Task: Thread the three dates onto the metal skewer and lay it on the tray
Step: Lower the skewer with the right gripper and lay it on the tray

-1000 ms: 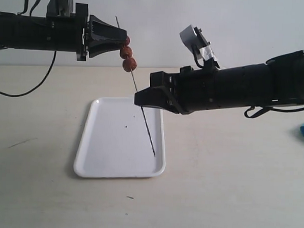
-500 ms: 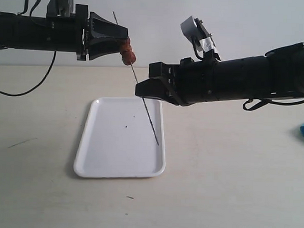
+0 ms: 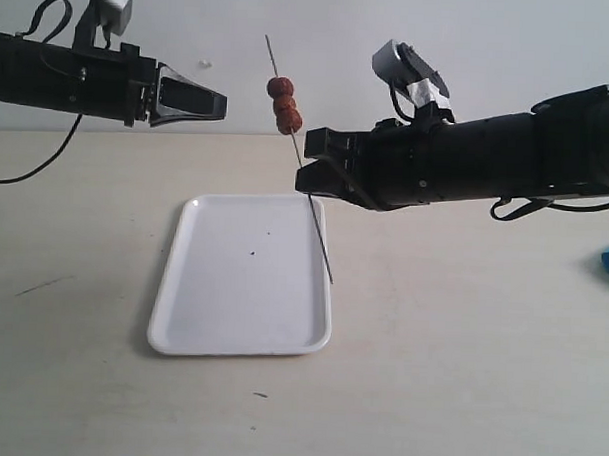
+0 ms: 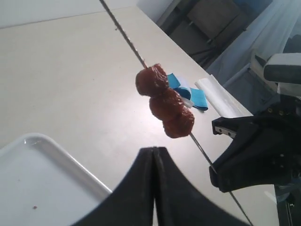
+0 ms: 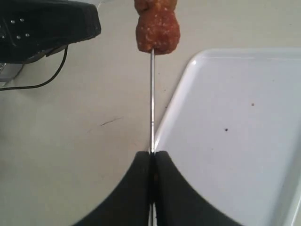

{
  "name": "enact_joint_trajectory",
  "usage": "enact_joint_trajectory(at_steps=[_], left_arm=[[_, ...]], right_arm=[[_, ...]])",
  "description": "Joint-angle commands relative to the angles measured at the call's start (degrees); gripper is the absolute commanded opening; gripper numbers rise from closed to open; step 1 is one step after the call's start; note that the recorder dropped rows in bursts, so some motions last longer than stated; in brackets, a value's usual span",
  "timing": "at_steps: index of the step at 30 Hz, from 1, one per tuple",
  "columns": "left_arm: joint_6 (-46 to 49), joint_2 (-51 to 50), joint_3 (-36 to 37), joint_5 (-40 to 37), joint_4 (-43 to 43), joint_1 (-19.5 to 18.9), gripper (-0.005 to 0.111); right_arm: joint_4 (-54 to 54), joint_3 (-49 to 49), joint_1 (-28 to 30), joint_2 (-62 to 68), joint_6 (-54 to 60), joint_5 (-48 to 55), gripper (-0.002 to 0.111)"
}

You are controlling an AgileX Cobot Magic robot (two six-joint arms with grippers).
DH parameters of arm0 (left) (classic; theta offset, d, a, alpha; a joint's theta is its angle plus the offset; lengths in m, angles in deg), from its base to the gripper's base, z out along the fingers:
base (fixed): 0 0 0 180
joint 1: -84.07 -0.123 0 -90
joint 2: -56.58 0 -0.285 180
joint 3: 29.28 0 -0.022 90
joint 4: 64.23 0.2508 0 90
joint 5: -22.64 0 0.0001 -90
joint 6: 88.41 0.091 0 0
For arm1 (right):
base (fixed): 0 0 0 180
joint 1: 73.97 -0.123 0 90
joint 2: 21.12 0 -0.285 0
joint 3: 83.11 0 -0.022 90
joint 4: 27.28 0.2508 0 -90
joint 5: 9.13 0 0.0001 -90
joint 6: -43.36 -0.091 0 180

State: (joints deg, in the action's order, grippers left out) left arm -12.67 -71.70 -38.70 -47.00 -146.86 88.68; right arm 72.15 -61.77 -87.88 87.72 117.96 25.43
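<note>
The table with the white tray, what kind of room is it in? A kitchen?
Probably a robot lab, not a kitchen. The bare table stands before a plain wall. A black robot left arm and right arm reach over it, and a loose cable hangs from the left one.

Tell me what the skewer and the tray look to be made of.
The skewer: thin grey rod with dull metallic sheen, likely steel. The tray: smooth, glossy white with soft rim highlights; probably plastic or melamine, though coated metal is possible.

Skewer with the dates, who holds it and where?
The right tool pinches the skewer on its bare rod below the dates. The left tool holds nothing.
</note>
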Motion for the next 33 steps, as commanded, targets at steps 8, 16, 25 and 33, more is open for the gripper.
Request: enact_joint_trajectory(at_steps=[8, 16, 25, 33], left_arm=[[5.5, 5.2, 6.8, 8.1, -1.6, -0.5, 0.0], [17.6, 23.3, 28.5, 29.8, -15.1, 0.8, 0.0], [26.0, 42.9, 44.6, 40.6, -17.3, 0.8, 0.0], [27.5, 50.2, 47.8, 40.6, -17.3, 0.8, 0.0]], right_arm=[[-8.7, -0.3, -1.8, 0.0, -4.8, -2.6, 0.0], [-10.5, -0.3, -12.0, 0.2, -11.8, -19.8, 0.0], [-8.0, -2.8, -15.3, 8.1, -29.6, -20.6, 0.0], [-6.4, -4.0, -18.1, 12.2, -31.3, -27.4, 0.0]])
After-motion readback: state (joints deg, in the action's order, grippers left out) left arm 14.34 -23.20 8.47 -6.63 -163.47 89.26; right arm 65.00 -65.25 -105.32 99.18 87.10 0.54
